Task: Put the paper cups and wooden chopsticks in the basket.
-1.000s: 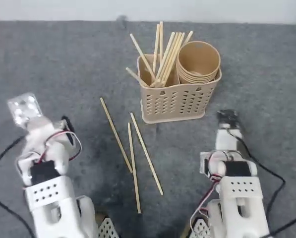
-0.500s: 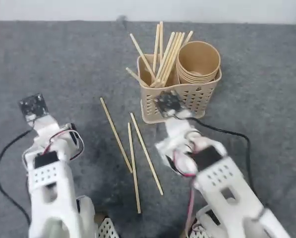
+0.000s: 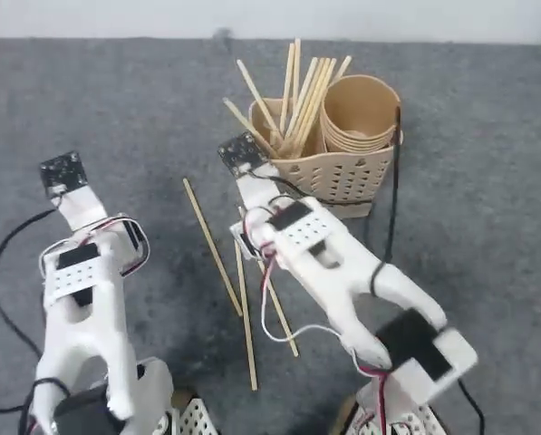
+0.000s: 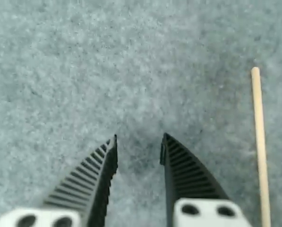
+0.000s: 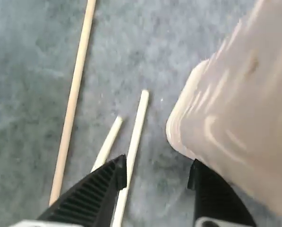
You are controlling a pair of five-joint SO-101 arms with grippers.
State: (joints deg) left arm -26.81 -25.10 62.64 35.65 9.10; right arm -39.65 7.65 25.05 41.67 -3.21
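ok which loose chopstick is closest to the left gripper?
The leftmost chopstick, lying diagonally by itself nearest the left gripper; the other two sit farther over, toward the basket.

Even, diffuse light leaves soft shadow beneath the basket (image 3: pixel 342 177).

Setting: robotics test bench, lab-type. Evidence: tabletop (image 3: pixel 487 136) covered edge to edge in grey felt mat. Two white plastic arms, left (image 3: pixel 80 290) and right (image 3: pixel 333 263), stand at the near edge with exposed cabling (image 3: pixel 396 181). Bare pale wall (image 3: pixel 252 18) along the far side.
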